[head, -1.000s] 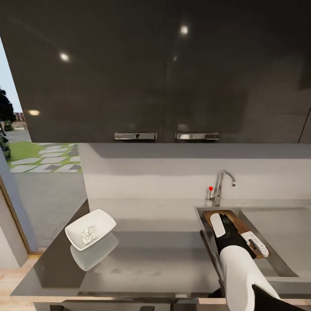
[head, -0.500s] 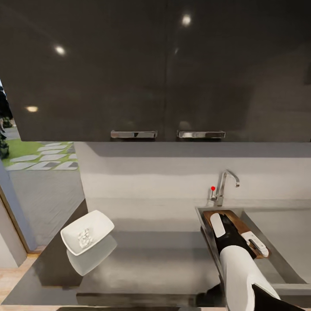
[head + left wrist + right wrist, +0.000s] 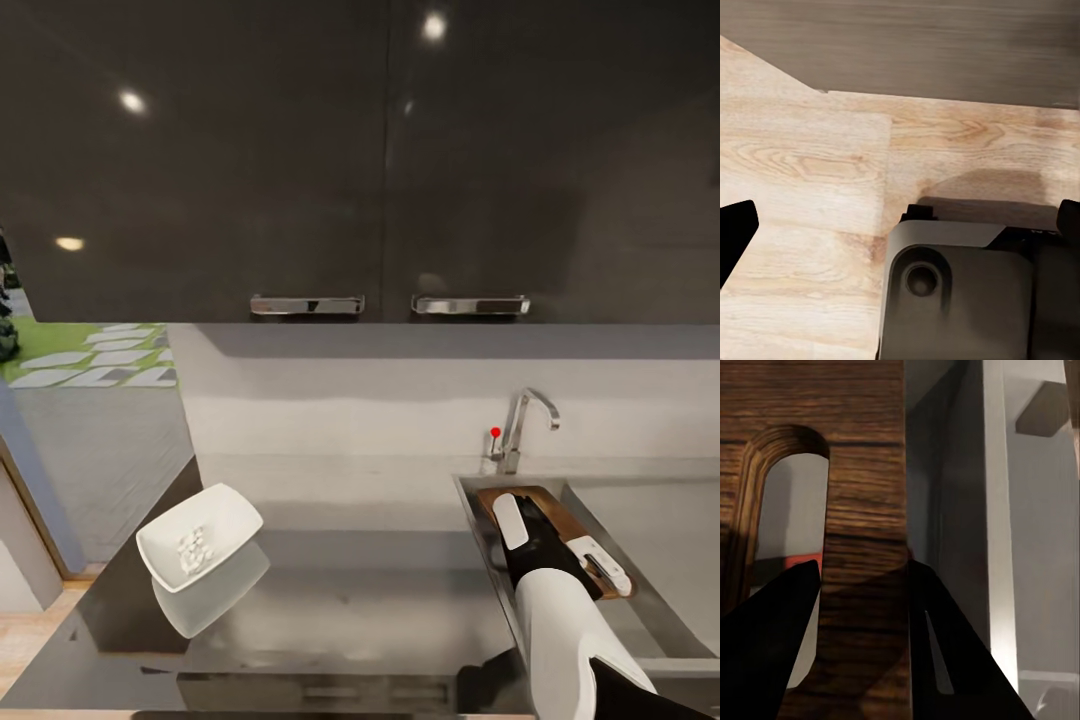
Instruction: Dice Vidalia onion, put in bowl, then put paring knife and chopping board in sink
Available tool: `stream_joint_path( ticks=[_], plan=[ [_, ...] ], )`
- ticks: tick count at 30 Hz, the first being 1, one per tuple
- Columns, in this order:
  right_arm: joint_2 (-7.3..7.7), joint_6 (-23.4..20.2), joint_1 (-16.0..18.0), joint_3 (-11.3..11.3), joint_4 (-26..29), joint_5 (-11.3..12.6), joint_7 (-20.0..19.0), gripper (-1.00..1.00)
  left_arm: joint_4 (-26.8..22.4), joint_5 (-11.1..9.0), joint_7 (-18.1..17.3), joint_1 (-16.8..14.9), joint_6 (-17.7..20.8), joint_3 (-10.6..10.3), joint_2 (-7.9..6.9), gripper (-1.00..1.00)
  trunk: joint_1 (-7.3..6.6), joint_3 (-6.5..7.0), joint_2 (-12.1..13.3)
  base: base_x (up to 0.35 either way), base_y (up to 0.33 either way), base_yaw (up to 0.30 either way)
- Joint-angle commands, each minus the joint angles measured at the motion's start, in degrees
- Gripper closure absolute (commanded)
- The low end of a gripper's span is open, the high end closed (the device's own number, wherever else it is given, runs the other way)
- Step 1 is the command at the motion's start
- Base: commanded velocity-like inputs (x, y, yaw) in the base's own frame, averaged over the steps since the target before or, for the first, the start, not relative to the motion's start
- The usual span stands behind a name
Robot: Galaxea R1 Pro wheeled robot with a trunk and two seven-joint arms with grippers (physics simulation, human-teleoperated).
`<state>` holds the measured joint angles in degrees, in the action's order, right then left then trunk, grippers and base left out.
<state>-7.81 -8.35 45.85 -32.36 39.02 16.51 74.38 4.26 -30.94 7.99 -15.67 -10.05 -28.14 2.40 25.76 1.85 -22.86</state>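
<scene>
The head camera is looking forward and down over the tabletop (image 3: 330, 590) and sink (image 3: 660, 530). The right wrist camera is peering close at the chopping board (image 3: 862, 510), also seen from the head. The left wrist camera is facing the wood floor (image 3: 810, 172).

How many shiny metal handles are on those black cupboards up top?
2. One chrome handle sits at the bottom edge of the left cupboard door, the other handle on the door beside it, above the tap. More cupboards may lie outside the picture.

Right arm (image 3: 565, 625) outstretched, its tool (image 3: 862, 607) clamped; left tool (image 3: 900, 232) spread, pointing down.
</scene>
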Motion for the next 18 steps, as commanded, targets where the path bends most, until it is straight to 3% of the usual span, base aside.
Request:
stream_joint_path(
  ticks=[1,18],
  plan=[
    [0.00,-0.61,0.03,-0.14,0.09,0.01,0.15,1.00,0.22,-0.17,0.06,-0.06,-0.32,-0.34,0.06,-1.00,0.02,-0.12,-0.06,0.000,0.000,0.000],
    [0.07,-0.61,0.03,-0.07,0.09,0.01,0.15,1.00,0.22,-0.17,0.00,-0.06,-0.32,-0.34,0.06,-1.00,0.02,-1.64,-0.06,0.000,0.000,0.000]
  ],
)
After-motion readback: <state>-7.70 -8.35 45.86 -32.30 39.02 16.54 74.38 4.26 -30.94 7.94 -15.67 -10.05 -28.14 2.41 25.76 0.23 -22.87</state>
